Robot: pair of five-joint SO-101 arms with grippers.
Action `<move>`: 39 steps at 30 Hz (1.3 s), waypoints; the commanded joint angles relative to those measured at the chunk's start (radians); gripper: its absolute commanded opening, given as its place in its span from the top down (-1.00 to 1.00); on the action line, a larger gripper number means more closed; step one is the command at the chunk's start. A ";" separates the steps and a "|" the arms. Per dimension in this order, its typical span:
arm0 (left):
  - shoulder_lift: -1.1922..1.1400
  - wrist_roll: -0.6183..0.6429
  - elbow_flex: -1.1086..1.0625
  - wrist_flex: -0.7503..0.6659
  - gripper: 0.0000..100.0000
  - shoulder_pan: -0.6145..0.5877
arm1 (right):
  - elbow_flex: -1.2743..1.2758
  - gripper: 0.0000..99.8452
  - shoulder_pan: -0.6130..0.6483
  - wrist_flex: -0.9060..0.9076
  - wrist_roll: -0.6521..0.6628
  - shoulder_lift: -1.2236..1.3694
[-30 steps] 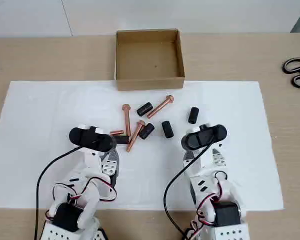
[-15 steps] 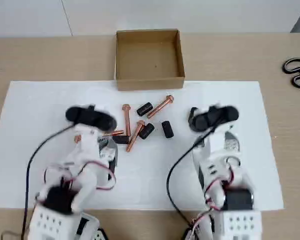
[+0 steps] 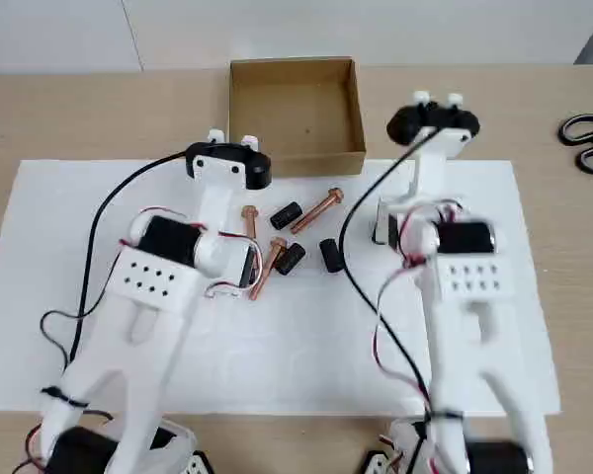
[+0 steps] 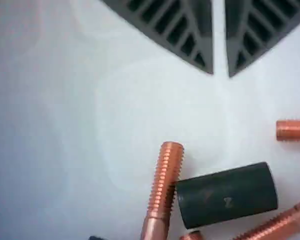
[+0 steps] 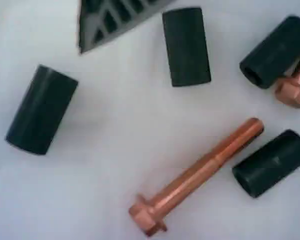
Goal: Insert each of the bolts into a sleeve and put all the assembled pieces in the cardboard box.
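Left gripper (image 4: 220,71): poised low over the white sheet (image 3: 69,257) just beside the bolt cluster. Its jaws are all but closed, a sliver between them, gripping nothing. My read is that it's lining up for a first bolt.
Bolts: five lie loose on the sheet. Three are right by the left arm, one (image 3: 268,265) slants against a sleeve, and one (image 3: 317,209) angles toward the box. None sits in a sleeve, so every insertion looks to be ahead.
Bolt look: copper all over, with a threaded shank and a flanged hex head.
Sleeves (image 3: 330,255): short black tubes lying on their sides, scattered among the bolts within either arm's reach. The open bores show at the ends.
Cardboard box (image 3: 295,163): open-topped, on the desk (image 3: 99,109) at the sheet's far edge. There's no assembled piece in it.
Right gripper (image 5: 97,27): hangs over the sleeves on its side of the pile. I can't tell how far open it is, and no part shows in its hold. It's well placed, I'd say, to take a sleeve.
Scissors (image 3: 588,138): off at the desk's right edge, well apart from the action.
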State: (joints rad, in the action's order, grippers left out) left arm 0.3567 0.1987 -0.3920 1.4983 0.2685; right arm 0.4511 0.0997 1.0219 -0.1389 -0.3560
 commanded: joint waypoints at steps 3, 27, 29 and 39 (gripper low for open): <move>-0.009 0.003 0.099 0.012 0.99 -0.006 | -0.141 0.45 0.077 0.010 -0.089 0.202; -0.012 0.339 0.153 0.006 0.99 -0.158 | -0.362 0.45 0.030 -0.082 -0.201 0.616; -0.012 0.339 0.153 0.006 0.99 -0.158 | -0.384 0.45 0.031 -0.082 -0.201 0.653; -0.012 0.341 0.151 0.006 0.99 -0.158 | -0.397 0.73 0.035 -0.082 -0.203 0.722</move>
State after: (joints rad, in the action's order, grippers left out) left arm 0.3399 0.5347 -0.2846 1.5228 0.1135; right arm 0.0905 0.1320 0.9513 -0.3322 0.3636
